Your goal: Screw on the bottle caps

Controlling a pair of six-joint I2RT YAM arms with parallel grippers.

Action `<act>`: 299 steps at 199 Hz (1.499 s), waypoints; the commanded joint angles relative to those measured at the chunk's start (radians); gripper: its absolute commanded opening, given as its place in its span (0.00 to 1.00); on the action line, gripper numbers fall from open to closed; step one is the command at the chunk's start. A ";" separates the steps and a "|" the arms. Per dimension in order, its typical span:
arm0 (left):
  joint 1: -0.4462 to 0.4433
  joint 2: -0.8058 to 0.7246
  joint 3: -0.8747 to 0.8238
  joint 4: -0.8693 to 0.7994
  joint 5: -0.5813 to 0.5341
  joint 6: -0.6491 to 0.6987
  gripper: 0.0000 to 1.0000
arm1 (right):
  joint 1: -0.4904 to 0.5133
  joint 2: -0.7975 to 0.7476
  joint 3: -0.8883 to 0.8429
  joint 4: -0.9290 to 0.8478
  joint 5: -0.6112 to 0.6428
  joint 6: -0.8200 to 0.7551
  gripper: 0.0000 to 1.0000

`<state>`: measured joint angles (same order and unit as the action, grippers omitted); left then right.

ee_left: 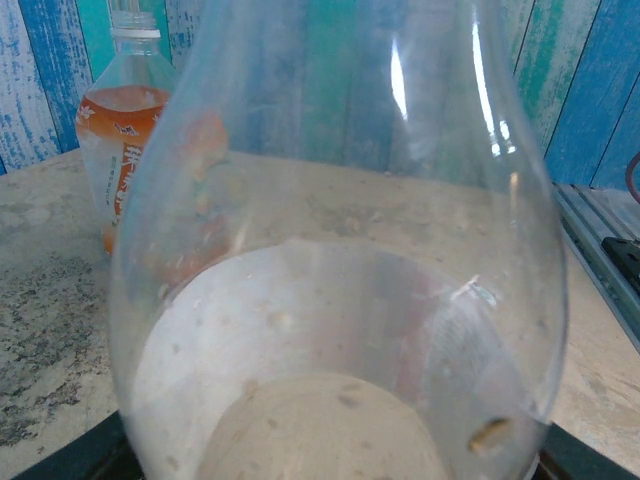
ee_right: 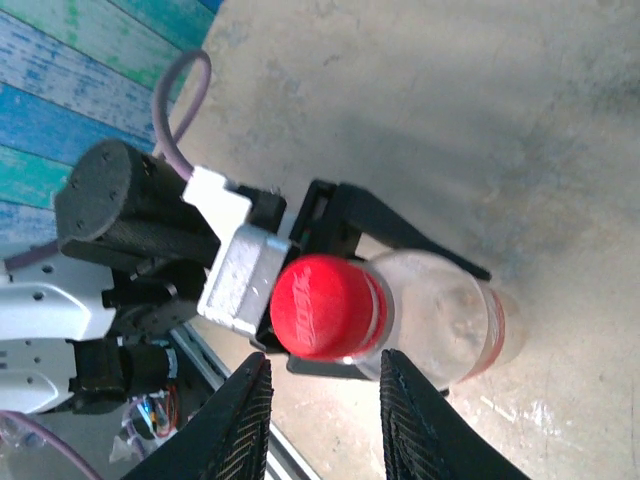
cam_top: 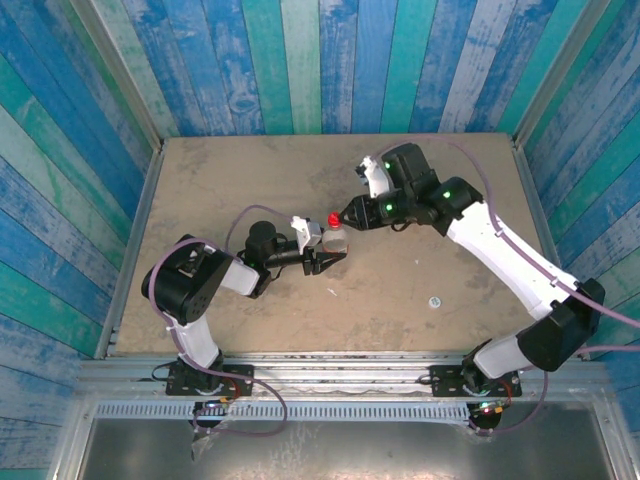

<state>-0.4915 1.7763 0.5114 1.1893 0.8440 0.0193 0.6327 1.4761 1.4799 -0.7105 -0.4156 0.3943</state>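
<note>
1 slim bottle (ee_right: 440,320) — red cap (ee_right: 325,305) on

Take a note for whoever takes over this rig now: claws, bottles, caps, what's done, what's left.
Left claw: shut on the slim bottle, held upright.
Right claw: open at the red cap, not gripping.
Done: red cap sits on the slim bottle; tightness unclear.
White cap lies loose on the table by the right arm.
Orange bottle stands apart, apparently uncapped.
Left: screw the white cap onto it.

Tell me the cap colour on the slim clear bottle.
Bright red plastic cap on the slim clear bottle; best in the right wrist view.
</note>
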 commanded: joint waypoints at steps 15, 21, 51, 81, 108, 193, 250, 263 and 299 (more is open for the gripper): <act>0.007 0.033 -0.005 -0.076 -0.022 0.016 0.63 | -0.009 0.076 0.077 -0.019 -0.022 -0.040 0.31; 0.007 0.032 -0.006 -0.077 -0.022 0.016 0.63 | -0.009 0.086 0.085 -0.021 -0.029 -0.041 0.31; 0.007 0.029 -0.007 -0.082 -0.024 0.020 0.63 | -0.009 0.114 0.100 -0.029 -0.059 -0.045 0.26; 0.007 0.031 -0.009 -0.085 -0.025 0.020 0.63 | -0.010 0.107 0.078 -0.043 -0.072 -0.041 0.20; 0.008 0.032 -0.008 -0.082 -0.024 0.013 0.63 | -0.008 0.074 0.028 -0.039 -0.072 -0.026 0.15; 0.013 0.040 0.000 -0.082 -0.019 0.001 0.62 | 0.031 -0.031 -0.124 0.029 -0.060 0.045 0.09; 0.012 0.036 -0.003 -0.099 -0.019 0.024 0.63 | 0.035 -0.068 -0.116 0.020 -0.013 0.024 0.10; 0.013 0.033 -0.005 -0.101 -0.019 0.030 0.63 | 0.026 -0.071 -0.097 0.000 0.005 0.000 0.11; 0.012 0.031 -0.004 -0.108 -0.011 0.044 0.63 | -0.005 -0.048 -0.049 -0.005 0.021 -0.029 0.28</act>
<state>-0.4877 1.7763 0.5117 1.1770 0.8494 0.0334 0.6441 1.4281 1.3773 -0.6949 -0.4187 0.4004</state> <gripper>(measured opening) 0.629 0.230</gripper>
